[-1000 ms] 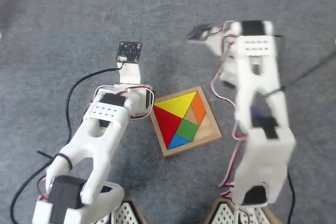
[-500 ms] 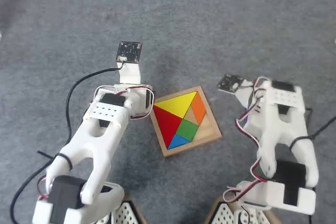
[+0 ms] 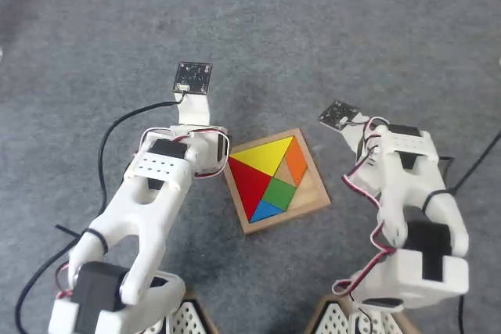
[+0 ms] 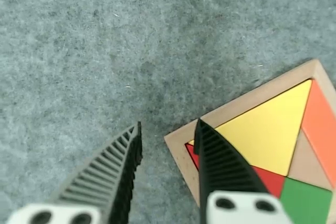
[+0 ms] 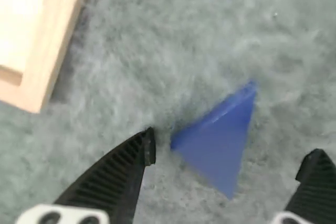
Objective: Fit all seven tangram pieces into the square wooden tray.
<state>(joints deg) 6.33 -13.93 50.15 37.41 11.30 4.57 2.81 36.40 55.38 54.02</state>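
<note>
Grey felt-covered desk (image 3: pixel 94 44) was logged. Left arm (image 3: pixel 149 201) and right arm (image 3: pixel 411 201) were based at the near edge, one on either side of the square wooden tray (image 3: pixel 315 179). The tray was set mid-desk, slightly toward the near edge, turned corner-on. Inside it were seen a large yellow triangle (image 3: pixel 264 158) and a large red triangle (image 3: pixel 249 185), then a green piece (image 3: pixel 280 192), an orange piece (image 3: pixel 296 162) and a small blue triangle (image 3: pixel 265 210). A tan patch (image 3: pixel 285 174) among them could not be told as piece or bare floor. Left end effector (image 4: pixel 168 124) was held partly open, nothing gripped, one finger over the tray's corner, the other over bare desk. Right end effector (image 5: pixel 232 142) was spread wide, nothing gripped. A loose blue triangle (image 5: pixel 220 140) was lying flat on the desk between its fingers, close to one and apart from the other, near the tray's corner on the side toward the desk's right edge.
</note>
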